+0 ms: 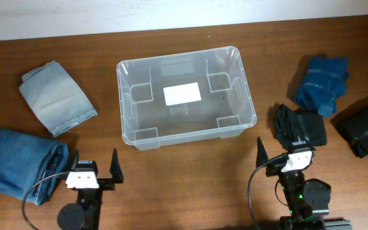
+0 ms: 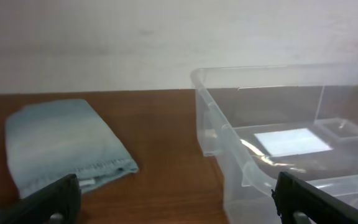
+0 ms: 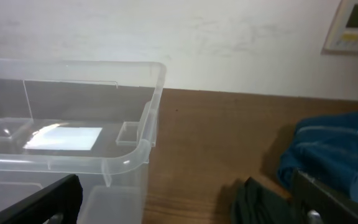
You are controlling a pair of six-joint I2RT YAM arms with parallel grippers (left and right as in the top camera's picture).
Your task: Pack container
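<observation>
1 container. 5 folded garments: 2 denim, light denim piece, dark denim piece; 1 blue piece; 2 black, near black piece, far black piece.

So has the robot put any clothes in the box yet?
Nothing's packed: the container is empty. Nothing's in hand: the left gripper and right gripper are open, holding nothing. Left to pack, on the table: light blue jeans, dark blue jeans, a blue garment and two black garments.

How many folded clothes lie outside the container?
5. Left of the container: light denim piece, dark denim piece. Right: blue piece, black piece, second black piece at the edge. None seems hidden.
</observation>
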